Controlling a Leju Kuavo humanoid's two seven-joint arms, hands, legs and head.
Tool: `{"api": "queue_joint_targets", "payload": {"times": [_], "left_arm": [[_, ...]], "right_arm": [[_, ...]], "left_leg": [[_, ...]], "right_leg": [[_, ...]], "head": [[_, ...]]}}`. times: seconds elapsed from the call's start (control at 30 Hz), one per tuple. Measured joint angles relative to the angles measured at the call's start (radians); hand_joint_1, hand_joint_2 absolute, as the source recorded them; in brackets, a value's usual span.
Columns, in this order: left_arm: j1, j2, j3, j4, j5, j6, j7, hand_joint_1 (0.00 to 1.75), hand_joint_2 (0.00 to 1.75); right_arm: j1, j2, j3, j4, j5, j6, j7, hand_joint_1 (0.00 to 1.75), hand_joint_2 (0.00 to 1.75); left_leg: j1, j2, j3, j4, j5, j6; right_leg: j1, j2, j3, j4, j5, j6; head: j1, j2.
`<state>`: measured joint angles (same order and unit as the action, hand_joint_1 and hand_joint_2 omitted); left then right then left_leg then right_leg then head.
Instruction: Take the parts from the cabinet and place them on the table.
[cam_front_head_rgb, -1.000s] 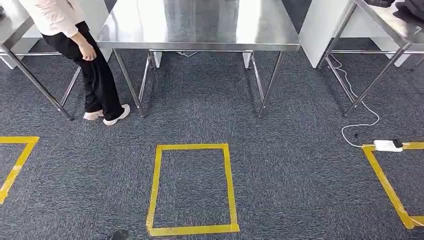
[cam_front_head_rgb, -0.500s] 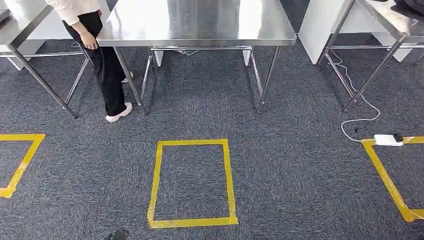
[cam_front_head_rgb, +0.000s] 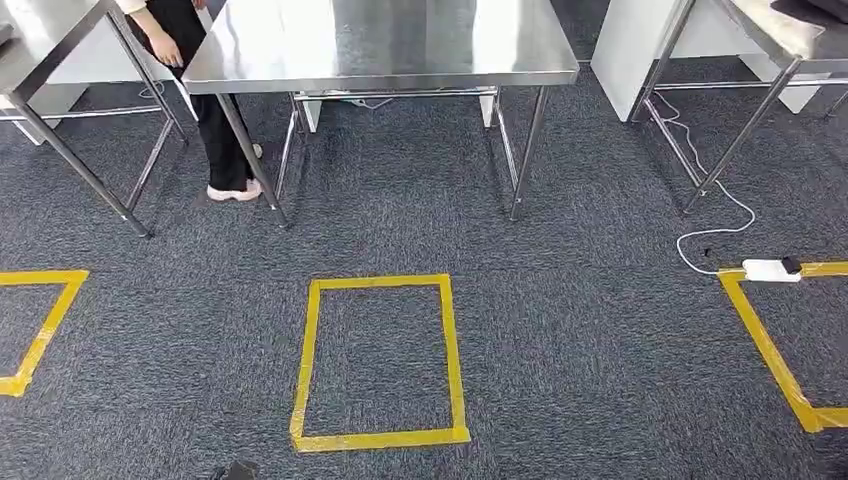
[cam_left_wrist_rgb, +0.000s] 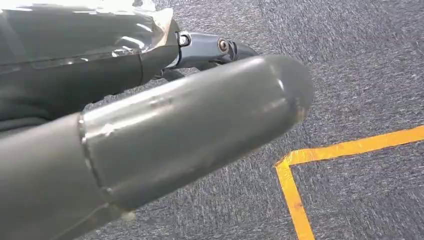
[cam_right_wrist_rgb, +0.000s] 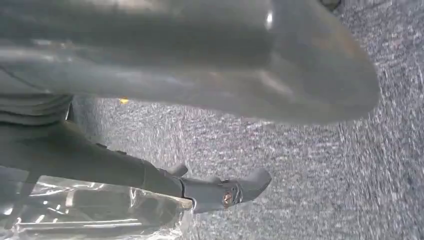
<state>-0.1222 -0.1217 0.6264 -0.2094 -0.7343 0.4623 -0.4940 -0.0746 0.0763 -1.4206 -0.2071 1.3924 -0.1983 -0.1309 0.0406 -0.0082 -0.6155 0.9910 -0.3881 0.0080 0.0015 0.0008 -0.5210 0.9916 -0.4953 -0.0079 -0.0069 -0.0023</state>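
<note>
Person stands at the far left, by the steel table. Yellow tape rectangle lies on the carpet in front of the table; power strip w/ white cable at right. Left hand is open and empty. Right hand likewise is open and empty, over carpet.

Below me a dark grey flecked carpet carries yellow tape rectangles; my table gleams silver; a white power strip.
</note>
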Motion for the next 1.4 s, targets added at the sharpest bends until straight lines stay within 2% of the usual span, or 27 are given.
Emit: {"api": "queue_joint_targets", "payload": {"times": [0.07,0.17,0.43,0.47,0.53,0.57,0.6,0.63,0.67,0.7,0.73,0.77,0.8,0.87,0.9,0.93,0.97,1.03,1.07,1.1,1.13,1.3,1.33,1.4], "left_arm": [[0.000,0.000,0.000,0.000,0.000,0.000,0.000,0.00,0.00],[0.000,0.000,0.000,0.000,-0.001,0.000,0.000,0.00,0.00],[0.000,0.000,0.000,0.000,-0.002,0.000,0.000,0.00,0.00],[-0.001,0.003,0.000,0.000,-0.002,0.000,0.000,0.00,0.00],[-0.003,0.006,0.000,-0.001,-0.002,0.000,0.000,0.00,0.00],[-0.002,0.004,0.000,-0.001,-0.003,0.000,0.000,0.00,0.00],[-0.002,0.002,0.000,-0.001,-0.003,0.001,-0.001,0.00,0.00],[-0.004,0.001,0.000,-0.001,-0.003,0.001,-0.001,0.00,0.00],[-0.005,0.001,0.000,-0.001,-0.003,0.000,0.000,0.00,0.00],[-0.006,0.000,0.000,-0.001,-0.003,0.000,0.000,0.00,0.00],[-0.005,0.000,0.000,-0.001,-0.003,0.000,0.000,0.00,0.00],[-0.005,0.000,0.000,-0.001,-0.003,0.000,0.000,0.00,0.00],[-0.005,-0.001,0.000,0.000,-0.003,0.000,0.000,0.00,0.00],[-0.006,-0.003,0.000,0.000,-0.004,0.000,0.000,0.00,0.00],[-0.006,0.004,0.001,-0.002,-0.005,0.000,0.001,0.00,0.00],[-0.005,0.006,0.001,-0.003,-0.007,0.000,0.001,0.00,0.00],[-0.007,0.003,0.001,-0.004,-0.010,0.000,0.000,0.00,0.00],[-0.008,0.002,0.000,-0.004,-0.011,0.000,0.001,0.00,0.00],[-0.007,0.005,0.000,-0.004,-0.011,0.000,0.001,0.00,0.00],[-0.005,0.006,0.000,-0.004,-0.011,0.000,0.002,0.00,0.00],[-0.005,0.008,0.000,-0.004,-0.011,0.001,0.001,0.00,0.00],[-0.006,0.010,0.001,-0.004,-0.011,0.001,0.001,0.00,0.00],[-0.006,0.009,0.001,-0.004,-0.011,0.001,-0.001,0.00,0.00],[-0.006,0.008,0.001,-0.004,-0.010,0.002,-0.005,0.00,0.00]], "right_arm": [[0.000,-0.002,0.000,0.000,0.000,0.013,-0.006,0.00,0.00],[0.000,-0.005,0.000,0.000,0.002,0.019,-0.006,0.00,0.00],[0.000,-0.006,0.000,0.000,0.011,0.038,-0.011,0.00,0.00],[0.000,-0.005,0.000,0.000,0.013,0.039,-0.011,0.00,0.00],[0.000,-0.004,0.000,0.000,0.013,0.046,-0.011,0.00,0.00],[0.000,-0.007,0.000,-0.001,0.013,0.046,-0.011,0.00,0.00],[0.000,-0.008,0.000,-0.001,0.013,0.046,-0.011,0.00,0.00],[-0.001,-0.009,0.000,-0.001,0.013,0.046,-0.011,0.00,0.00],[-0.002,-0.008,0.000,-0.001,0.013,0.048,-0.011,0.00,0.00],[-0.001,-0.012,0.000,-0.001,0.012,0.050,-0.011,0.00,0.00],[0.000,-0.013,0.000,-0.001,0.010,0.054,-0.011,0.00,0.00],[0.001,-0.014,0.000,-0.002,0.010,0.054,-0.011,0.00,0.00],[0.001,-0.015,0.000,-0.002,0.009,0.054,-0.011,0.00,0.00],[0.000,-0.017,0.000,-0.002,0.008,0.054,-0.011,0.00,0.00],[-0.004,-0.008,0.000,0.001,0.006,0.057,-0.008,0.00,0.00],[-0.003,-0.002,0.000,0.002,0.004,0.061,-0.008,0.00,0.00],[-0.003,-0.013,0.000,-0.002,0.004,0.064,-0.008,0.00,0.00],[-0.003,-0.006,0.000,-0.001,0.003,0.072,-0.008,0.00,0.00],[-0.004,-0.006,0.000,-0.002,0.001,0.074,-0.008,0.00,0.00],[-0.004,0.002,0.000,0.000,0.002,0.074,-0.011,0.00,0.00],[-0.003,0.003,0.000,-0.002,0.002,0.074,-0.013,0.00,0.00],[-0.004,0.006,0.000,-0.001,0.002,0.069,-0.011,0.00,0.00],[-0.004,0.005,0.000,-0.001,0.002,0.069,-0.011,0.00,0.00],[-0.002,0.003,0.000,-0.002,0.002,0.067,-0.008,0.00,0.00]], "left_leg": [[0.000,0.000,0.000,0.000,-0.001,-0.015],[0.000,0.000,-0.001,-0.001,-0.003,-0.024],[-0.008,0.000,-0.004,0.000,-0.004,-0.024],[-0.008,0.001,-0.011,0.010,-0.008,-0.022],[-0.013,-0.001,-0.003,-0.010,-0.003,0.002],[0.006,-0.001,0.022,-0.059,0.020,0.015],[0.003,-0.003,0.037,-0.080,0.028,0.013],[0.007,-0.001,0.041,-0.094,0.038,0.021],[0.011,-0.001,0.038,-0.096,0.045,0.013],[0.012,-0.001,0.033,-0.095,0.047,0.009],[0.014,-0.002,0.028,-0.095,0.049,0.005],[0.019,-0.003,0.023,-0.093,0.052,-0.002],[0.027,-0.006,0.016,-0.089,0.054,-0.013],[0.050,-0.009,-0.007,-0.059,0.050,-0.042],[0.042,-0.012,-0.011,-0.044,0.047,-0.060],[0.046,-0.011,-0.016,-0.027,0.034,-0.075],[0.041,-0.013,-0.016,-0.029,0.032,-0.078],[0.047,-0.011,-0.006,-0.043,0.035,-0.082],[0.055,-0.012,-0.001,-0.047,0.048,-0.086],[0.054,-0.010,0.001,-0.048,0.052,-0.089],[0.053,-0.011,0.006,-0.049,0.053,-0.091],[0.054,-0.010,0.010,-0.049,0.057,-0.090],[0.052,-0.011,0.013,-0.050,0.080,-0.078],[0.051,-0.007,0.007,-0.047,0.072,-0.065]], "right_leg": [[0.001,0.000,-0.001,0.000,0.000,0.000],[0.002,0.000,-0.003,0.000,-0.001,0.000],[-0.003,0.000,-0.006,0.000,0.000,0.002],[-0.026,0.000,0.005,-0.007,0.003,0.009],[-0.015,-0.004,0.012,-0.026,0.010,0.024],[0.004,-0.005,0.020,-0.028,0.012,0.026],[-0.005,-0.004,0.012,-0.015,-0.001,0.026],[-0.004,-0.003,-0.003,0.026,-0.032,0.019],[-0.010,-0.001,-0.045,0.115,-0.079,0.019],[-0.019,-0.001,-0.078,0.184,-0.110,0.023],[-0.028,-0.001,-0.099,0.231,-0.127,0.032],[-0.037,-0.001,-0.099,0.232,-0.121,0.045],[-0.046,-0.001,-0.070,0.183,-0.098,0.064],[-0.071,-0.001,0.034,-0.012,-0.030,0.111],[-0.064,-0.004,0.029,0.009,-0.030,0.117],[-0.056,0.003,0.012,-0.002,-0.027,0.103],[-0.060,0.002,0.007,0.016,-0.028,0.073],[-0.058,0.000,0.005,0.024,-0.029,0.048],[-0.070,0.000,0.008,0.023,-0.027,0.045],[-0.068,0.000,0.007,0.023,-0.026,0.045],[-0.070,0.000,0.009,0.023,-0.024,0.042],[-0.071,-0.001,0.015,0.024,-0.021,0.038],[-0.066,0.000,0.013,0.025,-0.021,0.038],[-0.055,-0.001,0.007,0.025,-0.019,0.035]], "head": [[0.000,0.000],[0.000,0.000],[0.000,0.000],[0.000,0.000],[-0.008,0.000],[-0.007,0.000],[-0.002,0.000],[0.000,0.000],[0.003,0.000],[0.003,0.000],[0.002,0.000],[0.002,0.000],[0.002,0.000],[0.005,0.000],[0.015,0.000],[0.042,0.000],[0.036,0.000],[0.010,0.000],[0.013,0.000],[0.013,0.000],[-0.001,0.000],[-0.010,0.000],[-0.013,0.000],[-0.012,0.000]]}}
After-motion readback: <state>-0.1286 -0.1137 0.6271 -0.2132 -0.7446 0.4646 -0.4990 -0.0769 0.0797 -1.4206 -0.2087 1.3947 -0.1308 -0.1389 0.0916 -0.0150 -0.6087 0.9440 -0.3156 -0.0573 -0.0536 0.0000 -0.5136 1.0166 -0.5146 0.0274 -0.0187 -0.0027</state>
